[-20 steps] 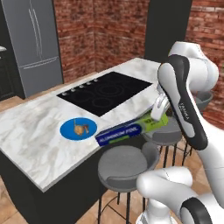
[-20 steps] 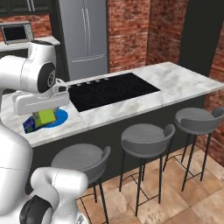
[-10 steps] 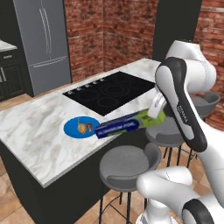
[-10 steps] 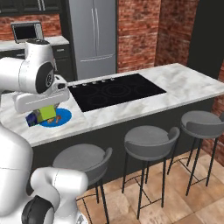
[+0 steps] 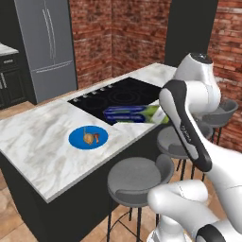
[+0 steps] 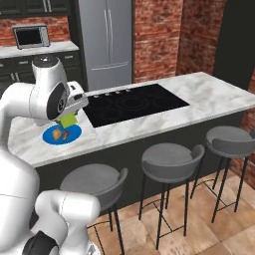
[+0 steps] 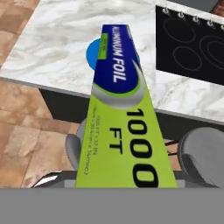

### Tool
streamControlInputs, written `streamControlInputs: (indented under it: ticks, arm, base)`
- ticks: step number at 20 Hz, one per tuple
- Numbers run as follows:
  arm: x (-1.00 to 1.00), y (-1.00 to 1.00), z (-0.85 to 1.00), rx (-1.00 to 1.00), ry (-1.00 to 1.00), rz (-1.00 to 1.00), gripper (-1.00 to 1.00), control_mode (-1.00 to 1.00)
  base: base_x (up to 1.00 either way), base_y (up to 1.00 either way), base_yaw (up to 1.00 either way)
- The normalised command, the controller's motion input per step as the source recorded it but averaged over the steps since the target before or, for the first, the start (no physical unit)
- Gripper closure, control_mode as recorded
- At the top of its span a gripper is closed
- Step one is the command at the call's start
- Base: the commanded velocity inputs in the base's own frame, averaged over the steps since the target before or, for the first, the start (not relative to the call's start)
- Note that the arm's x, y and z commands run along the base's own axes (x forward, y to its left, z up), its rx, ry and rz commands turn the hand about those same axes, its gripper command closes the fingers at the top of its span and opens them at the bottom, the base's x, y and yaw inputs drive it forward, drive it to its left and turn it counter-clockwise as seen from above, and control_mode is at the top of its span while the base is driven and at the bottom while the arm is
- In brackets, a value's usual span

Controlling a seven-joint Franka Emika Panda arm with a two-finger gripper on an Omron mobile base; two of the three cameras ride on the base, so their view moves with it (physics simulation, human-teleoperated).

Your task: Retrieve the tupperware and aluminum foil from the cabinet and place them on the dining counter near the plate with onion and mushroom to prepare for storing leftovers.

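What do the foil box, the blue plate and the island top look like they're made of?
The aluminum foil box: printed card, judging by flat faces, sharp edges and lettering.
The plate: evenly bright blue, probably glazed ceramic or plastic; can't tell which.
The dining counter: white-grey veining suggests polished marble or a lookalike.

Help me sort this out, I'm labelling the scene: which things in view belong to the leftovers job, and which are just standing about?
Part of the job:
- aluminum foil, carried in the gripper
- plate with the food on it
- dining counter

Just standing about:
- cooktop
- stools
- fridge
- microwave
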Motion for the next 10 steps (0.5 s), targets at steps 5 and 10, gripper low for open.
streamControlInputs:
  ticks: [5,10]
  arm:
    - [0.92,-0.01,-0.58,0.00,-0.05,-0.01,1.00,-1.00]
    - [0.93,0.00,-0.49,0.01,0.01,0.00,1.00,-1.00]
  base:
    - [0.00,0.00,0.00]
    - [0.00,0.00,0.00]
